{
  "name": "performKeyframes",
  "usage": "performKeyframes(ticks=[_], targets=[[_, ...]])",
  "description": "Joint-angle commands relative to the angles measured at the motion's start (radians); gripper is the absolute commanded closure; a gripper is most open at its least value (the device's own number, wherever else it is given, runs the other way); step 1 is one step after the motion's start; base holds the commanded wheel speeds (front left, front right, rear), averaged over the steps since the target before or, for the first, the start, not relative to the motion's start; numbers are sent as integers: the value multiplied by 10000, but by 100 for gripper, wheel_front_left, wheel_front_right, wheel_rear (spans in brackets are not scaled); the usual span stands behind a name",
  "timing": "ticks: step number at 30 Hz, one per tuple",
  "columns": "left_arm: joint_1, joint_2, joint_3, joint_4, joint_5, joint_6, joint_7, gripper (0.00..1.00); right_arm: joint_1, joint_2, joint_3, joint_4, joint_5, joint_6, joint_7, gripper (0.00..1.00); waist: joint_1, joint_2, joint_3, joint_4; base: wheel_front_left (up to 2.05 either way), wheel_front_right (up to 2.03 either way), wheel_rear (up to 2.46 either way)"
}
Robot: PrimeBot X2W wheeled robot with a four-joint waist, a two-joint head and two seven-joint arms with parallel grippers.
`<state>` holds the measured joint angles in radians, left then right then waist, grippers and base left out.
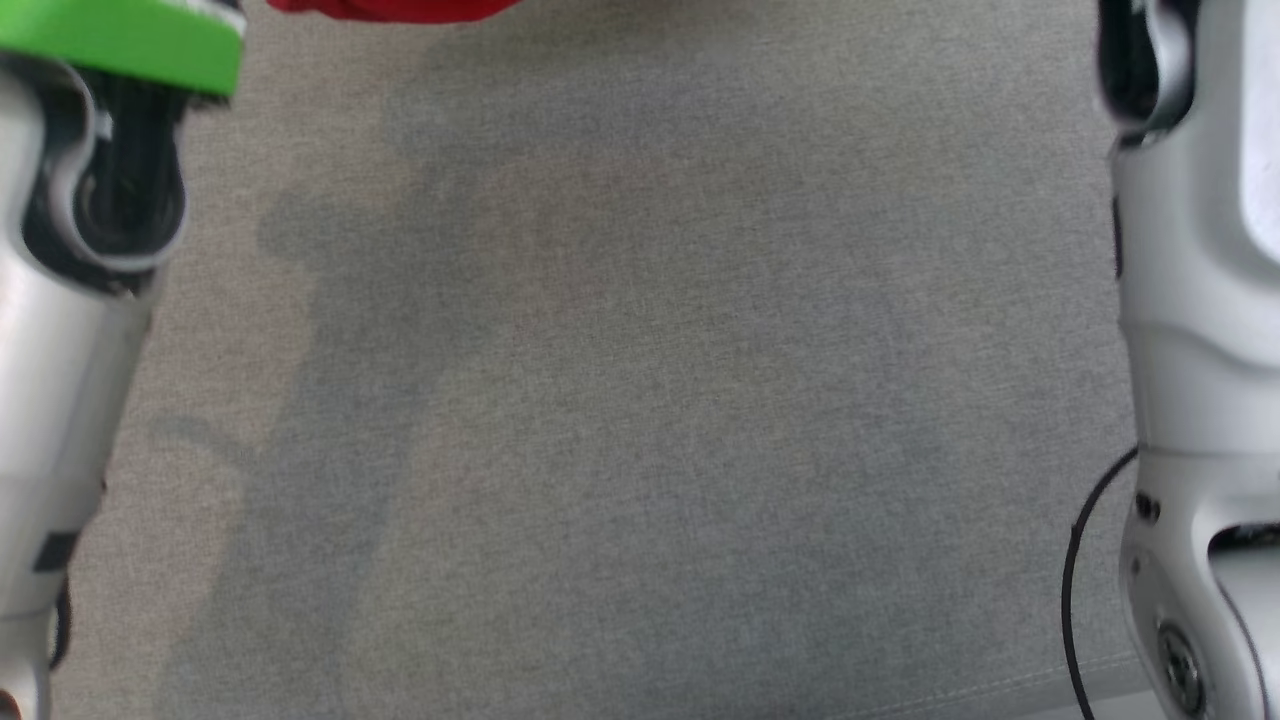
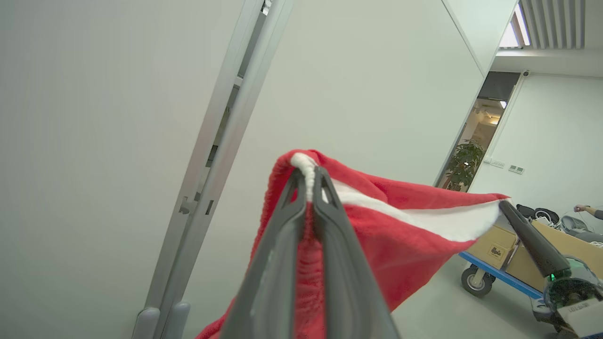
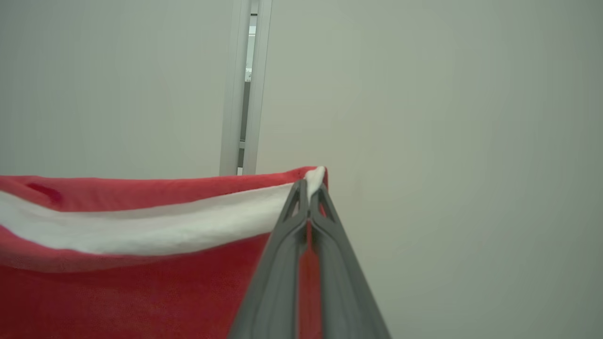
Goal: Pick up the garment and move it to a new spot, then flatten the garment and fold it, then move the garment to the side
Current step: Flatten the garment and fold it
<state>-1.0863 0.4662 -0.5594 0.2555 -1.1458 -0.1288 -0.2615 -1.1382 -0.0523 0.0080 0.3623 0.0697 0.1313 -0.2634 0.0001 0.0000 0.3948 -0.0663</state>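
Where the two arms hold it up between them, the garment point(image 2: 400, 254) is a soft red fleece with a plush white band along its top edge, pulled into a nearly straight line from corner to corner. The left gripper point(image 2: 308, 176) has its long, dark, matte fingers pressed together on one corner, a nub of white trim poking out at the tips. The right gripper point(image 3: 309, 186) pinches the opposite corner the same way, jaws closed tight on the cloth, with red pile hanging below it in a loose sheet.

Seen from the head, a sliver of that red sits at the far edge of a grey woven fabric surface point(image 1: 640, 420), finely textured and crossed by soft shadows. Pale, glossy forearms frame it on both sides; a bright green band point(image 1: 130, 40) rings the left one, and a thin black cable point(image 1: 1080, 560) curves beside the right.

Around us are smooth off-white wall panels joined by a slim metal post point(image 2: 212, 155). Further off there is an open doorway with a potted plant point(image 2: 464, 165), and a blue wheeled cart point(image 2: 494, 278) carrying cardboard boxes point(image 2: 494, 245), with a person's hand point(image 2: 582, 207) reaching in nearby.
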Motion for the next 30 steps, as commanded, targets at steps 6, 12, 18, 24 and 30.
performKeyframes(ticks=[6, 12, 18, 24, 30], targets=[[3591, -607, 857, -147, -103, -33, -41, 100, 3194, -14, 410, -300, 687, -12, -15, 100, -1, 0, -817, 101, 0, 0, 0], [6755, -1510, 1110, 258, -69, -33, -45, 100, 6277, -49, 258, -193, 1330, -12, -16, 100, -1, 0, -1494, 238, 0, 0, 0], [8981, -2262, 1148, 605, 196, -28, -46, 100, 8617, -227, 21, -63, 1601, -15, -18, 100, -1, 0, -2341, 491, 0, 0, 0], [10283, -2283, 894, 888, 1077, -8, -47, 100, 10182, -298, -113, -64, 1805, -23, -19, 100, -1, 0, -3127, 752, 0, 0, 0], [11123, -2311, 869, 725, 1521, -8, -47, 100, 11327, -360, 25, -275, 2000, -23, -19, 100, -1, 0, -3490, 931, 0, 0, 0]])
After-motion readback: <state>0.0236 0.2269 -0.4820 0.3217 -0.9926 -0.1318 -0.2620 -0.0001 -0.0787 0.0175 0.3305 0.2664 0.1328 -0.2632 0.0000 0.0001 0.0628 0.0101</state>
